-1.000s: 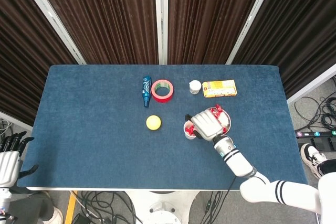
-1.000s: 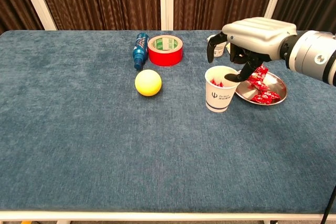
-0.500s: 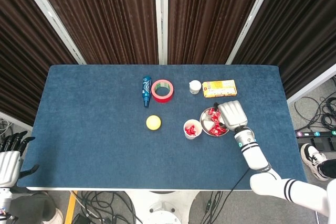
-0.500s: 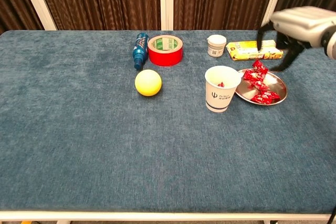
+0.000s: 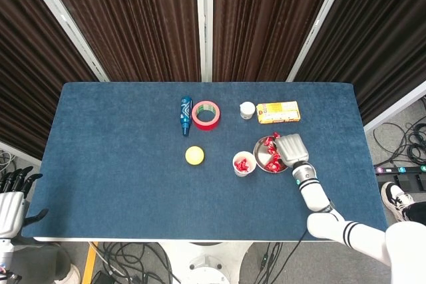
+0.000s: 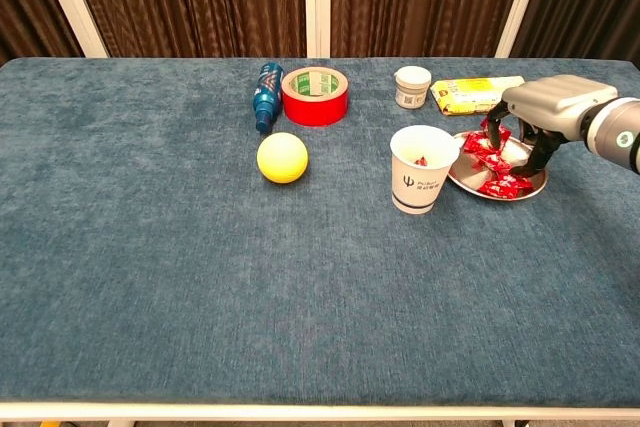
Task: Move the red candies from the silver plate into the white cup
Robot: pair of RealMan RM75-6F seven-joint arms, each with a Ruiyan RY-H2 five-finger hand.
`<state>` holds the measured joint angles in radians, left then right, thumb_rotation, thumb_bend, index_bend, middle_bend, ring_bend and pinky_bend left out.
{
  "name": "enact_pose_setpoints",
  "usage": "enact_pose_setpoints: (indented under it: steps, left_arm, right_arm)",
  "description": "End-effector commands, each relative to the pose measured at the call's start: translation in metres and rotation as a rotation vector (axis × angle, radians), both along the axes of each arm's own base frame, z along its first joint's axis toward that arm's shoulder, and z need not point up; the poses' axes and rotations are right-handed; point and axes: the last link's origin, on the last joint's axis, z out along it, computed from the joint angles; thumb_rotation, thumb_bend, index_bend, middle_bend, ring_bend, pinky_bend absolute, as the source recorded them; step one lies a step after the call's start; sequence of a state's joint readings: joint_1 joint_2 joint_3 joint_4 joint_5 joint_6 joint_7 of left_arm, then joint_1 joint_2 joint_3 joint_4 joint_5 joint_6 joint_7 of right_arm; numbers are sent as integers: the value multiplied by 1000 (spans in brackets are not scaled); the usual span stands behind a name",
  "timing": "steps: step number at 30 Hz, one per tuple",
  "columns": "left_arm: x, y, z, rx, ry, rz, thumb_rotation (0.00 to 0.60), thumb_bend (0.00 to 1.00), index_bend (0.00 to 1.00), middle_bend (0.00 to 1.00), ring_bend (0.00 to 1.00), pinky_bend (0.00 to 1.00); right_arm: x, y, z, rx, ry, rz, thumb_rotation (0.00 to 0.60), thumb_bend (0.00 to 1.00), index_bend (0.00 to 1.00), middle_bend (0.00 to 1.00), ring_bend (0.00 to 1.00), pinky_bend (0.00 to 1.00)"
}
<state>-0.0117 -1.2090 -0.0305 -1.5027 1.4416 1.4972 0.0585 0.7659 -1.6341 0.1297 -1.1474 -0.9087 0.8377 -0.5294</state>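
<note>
The white cup (image 6: pixel 422 182) stands right of the table's middle, with red candies (image 5: pixel 242 164) inside it. Just to its right lies the silver plate (image 6: pixel 462 179), holding several more red candies (image 6: pixel 500 185). My right hand (image 6: pixel 548 107) hangs over the plate's far right side, fingers (image 6: pixel 492 133) spread and pointing down among the candies. I see nothing pinched in it. In the head view this hand (image 5: pixel 291 147) covers the plate's right part. My left hand (image 5: pixel 10 204) stays off the table at the lower left, fingers apart and empty.
A yellow ball (image 6: pixel 283 157) lies left of the cup. At the back stand a red tape roll (image 6: pixel 315 95), a blue bottle (image 6: pixel 266 96) on its side, a small white jar (image 6: pixel 411 86) and a yellow box (image 6: pixel 475 94).
My right hand left the spot above the cup, swung right past the plate, then came down onto the plate's candies. The left hand has not moved.
</note>
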Motion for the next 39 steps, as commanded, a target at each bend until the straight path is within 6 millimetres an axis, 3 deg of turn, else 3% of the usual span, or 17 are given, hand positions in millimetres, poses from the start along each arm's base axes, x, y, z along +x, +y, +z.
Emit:
enact_pose_setpoints:
  steps: [1,10,18,24,33,39]
  left_arm:
    - [0,1,0,1,0,0,600,0,289,218,123,127]
    - [-1,1,0,0,3,3,600,0,289,218,123,126]
    - [-2,1,0,0,1,9,600,0,289,218,123,127]
    - [-3,1,-1,0,-2,9,600,0,289,218,123,126]
    - [-1,2,0,1,2,-1,600,0,289,218,123,127]
    - [2,4,1,8,0,-9,600,0,289,218,124,127]
  right_arm:
    - [1,-2,-4,4,-4,-5,600,196,451,1000,1000,1000]
    - [4,-8,-11,4,20,4,600,208,452,1000,1000,1000]
    - [2,-10,-15,-10,21,-9,600,410,580,1000,1000,1000]
    - [7,-10,-4,-35,-5,11,600,452,607,1000,1000,1000]
    - [53,11,48,-87,-208,157,600,450,609,1000,1000,1000]
    - [78,28,48,-3,-279,205,600,438,610,1000,1000,1000]
